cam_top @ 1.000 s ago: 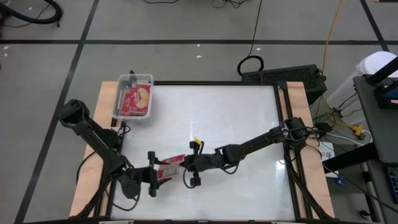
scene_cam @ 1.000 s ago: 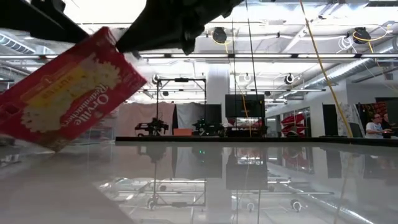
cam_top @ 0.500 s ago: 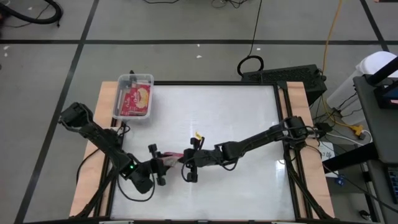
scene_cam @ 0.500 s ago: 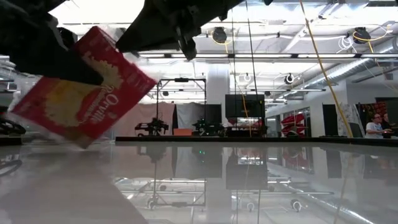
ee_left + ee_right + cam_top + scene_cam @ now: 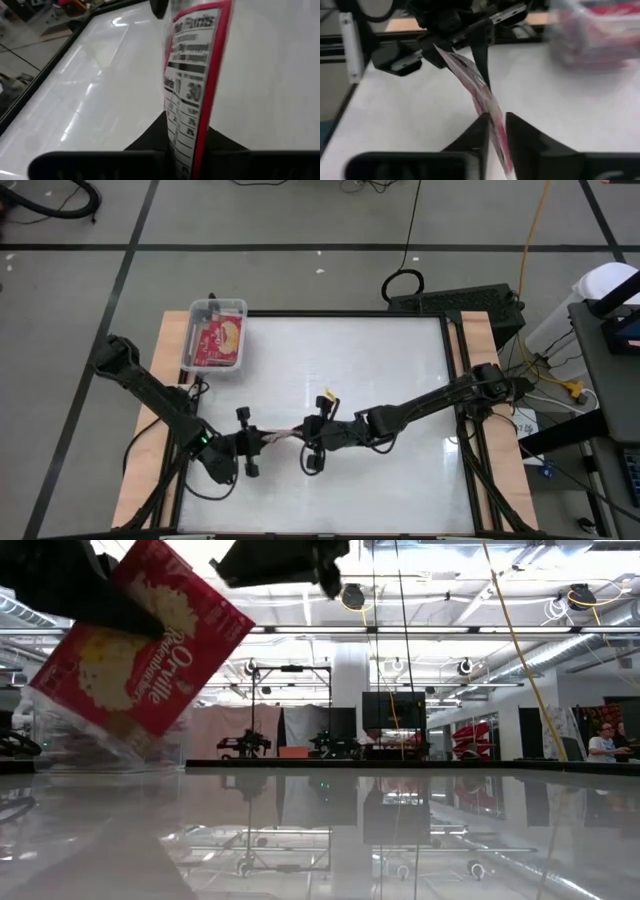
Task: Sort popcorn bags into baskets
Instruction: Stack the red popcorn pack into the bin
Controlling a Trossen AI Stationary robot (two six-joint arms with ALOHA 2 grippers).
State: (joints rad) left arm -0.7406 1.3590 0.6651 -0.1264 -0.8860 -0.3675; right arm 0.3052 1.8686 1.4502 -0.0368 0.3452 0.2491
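Observation:
One popcorn bag [image 5: 282, 436], red with a yellowish picture, hangs on edge above the near middle of the table between my two grippers. My left gripper [image 5: 247, 443] is shut on its left end. My right gripper [image 5: 313, 442] is at its right end, its fingers slightly apart on either side of the bag [image 5: 475, 85]. The clear basket [image 5: 192, 311] stands at the far left corner with another red bag [image 5: 216, 340] lying flat inside. My left gripper pinches the bag's left end, at the grey-white printed panel [image 5: 184, 127], between its two fingers. The fingers come level from the table's left. The bag [image 5: 140, 650] stands on edge, tilted and lifted clear of the table. My right gripper has a finger [image 5: 476, 134] on each side of the bag's right end; whether they touch it, I cannot tell.
The white tabletop [image 5: 400, 370] stretches bare to the right and far side. Wooden rails [image 5: 170, 360] run along both side edges. Cables and a dark box [image 5: 470, 305] lie beyond the far right corner.
My left gripper has moved toward the table's far edge, up to the bag's left end, and has taken hold of it. The bag has risen and turned from lying flatter to standing on edge. My right gripper has risen and shifted slightly toward the table's far edge.

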